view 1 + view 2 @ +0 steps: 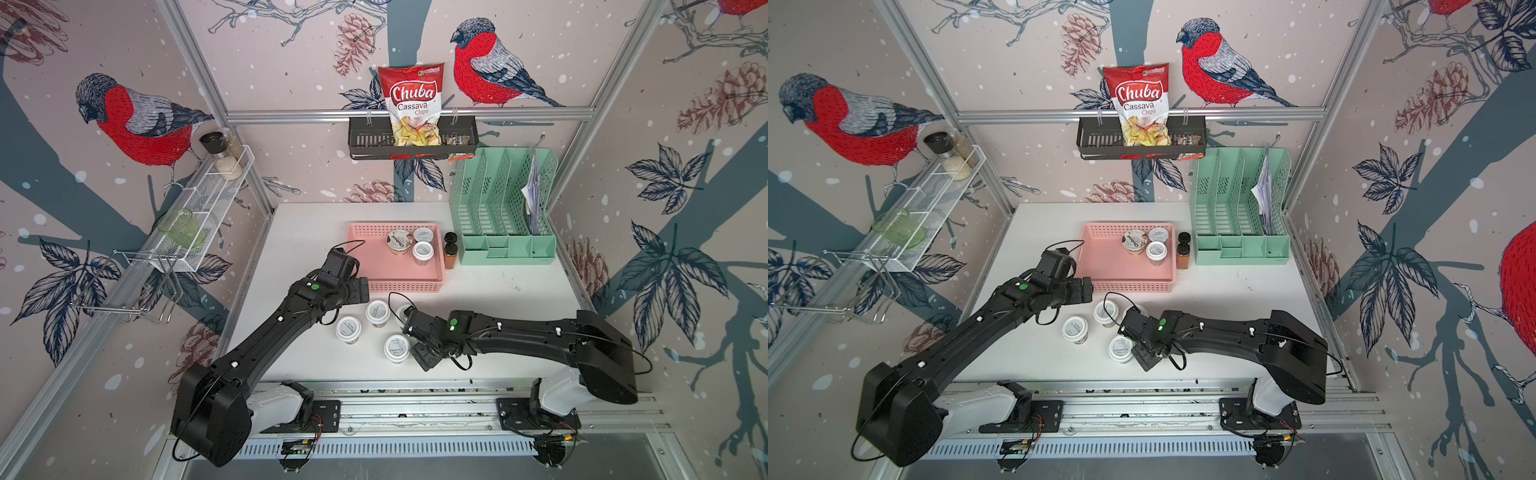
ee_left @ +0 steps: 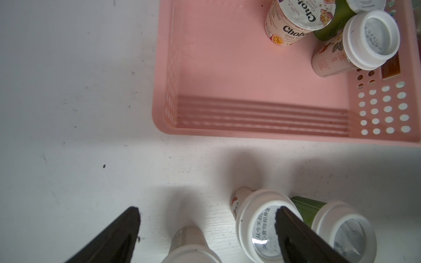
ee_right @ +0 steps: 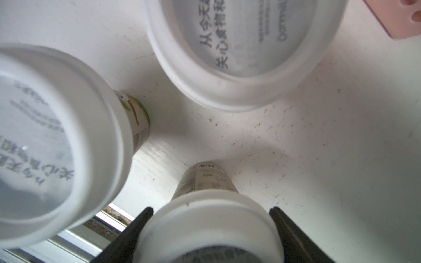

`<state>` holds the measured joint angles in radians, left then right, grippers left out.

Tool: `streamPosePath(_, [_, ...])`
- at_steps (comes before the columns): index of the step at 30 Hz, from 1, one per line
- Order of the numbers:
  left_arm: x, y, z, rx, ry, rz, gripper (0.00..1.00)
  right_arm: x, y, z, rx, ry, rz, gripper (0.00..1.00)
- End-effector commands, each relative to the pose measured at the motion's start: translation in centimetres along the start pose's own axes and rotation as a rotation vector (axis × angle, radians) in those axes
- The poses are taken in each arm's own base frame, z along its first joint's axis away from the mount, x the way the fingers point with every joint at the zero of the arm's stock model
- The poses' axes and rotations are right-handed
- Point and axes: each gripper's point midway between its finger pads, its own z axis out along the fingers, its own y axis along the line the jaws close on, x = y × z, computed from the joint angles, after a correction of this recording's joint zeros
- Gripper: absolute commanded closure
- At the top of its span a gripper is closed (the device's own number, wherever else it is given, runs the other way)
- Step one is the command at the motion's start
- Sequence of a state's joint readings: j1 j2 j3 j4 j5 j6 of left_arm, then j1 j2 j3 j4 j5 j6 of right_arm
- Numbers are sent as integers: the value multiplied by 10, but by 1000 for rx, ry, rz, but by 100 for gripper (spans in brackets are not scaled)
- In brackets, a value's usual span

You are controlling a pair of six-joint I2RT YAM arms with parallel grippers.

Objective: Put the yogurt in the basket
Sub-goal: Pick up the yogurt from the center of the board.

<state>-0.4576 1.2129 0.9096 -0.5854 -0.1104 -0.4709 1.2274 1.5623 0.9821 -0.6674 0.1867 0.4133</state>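
The pink basket holds the Chobani yogurt and two white-lidded yogurt cups. Several more yogurt cups stand on the table in front of it. My left gripper hovers open by the basket's front left corner and holds nothing. My right gripper is down over another yogurt cup. Its fingers sit against both sides of the lid. That cup is hidden in both top views.
A brown spice jar stands against the basket's right side, and the mint-green organiser lies beyond it. A black rack with a chips bag hangs on the back wall. A white wire shelf lines the left wall.
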Motion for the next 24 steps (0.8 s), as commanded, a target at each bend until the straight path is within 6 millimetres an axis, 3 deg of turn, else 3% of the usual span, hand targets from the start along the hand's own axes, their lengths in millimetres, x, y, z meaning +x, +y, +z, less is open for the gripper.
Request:
streamPosePath(1, [-7, -1, 0, -5, -24, 6, 4, 0, -7, -4, 25, 0, -14, 19])
streamPosePath(12, [-19, 0, -2, -24, -59, 12, 4, -4, -14, -10, 27, 11, -6, 21])
streamPosePath(17, [-39, 1, -6, -49, -118, 19, 4, -15, -30, -32, 41, 8, 7, 21])
streamPosePath(24, [-53, 6, 4, -44, -133, 1, 4, -49, -57, -68, 62, -20, 24, 21])
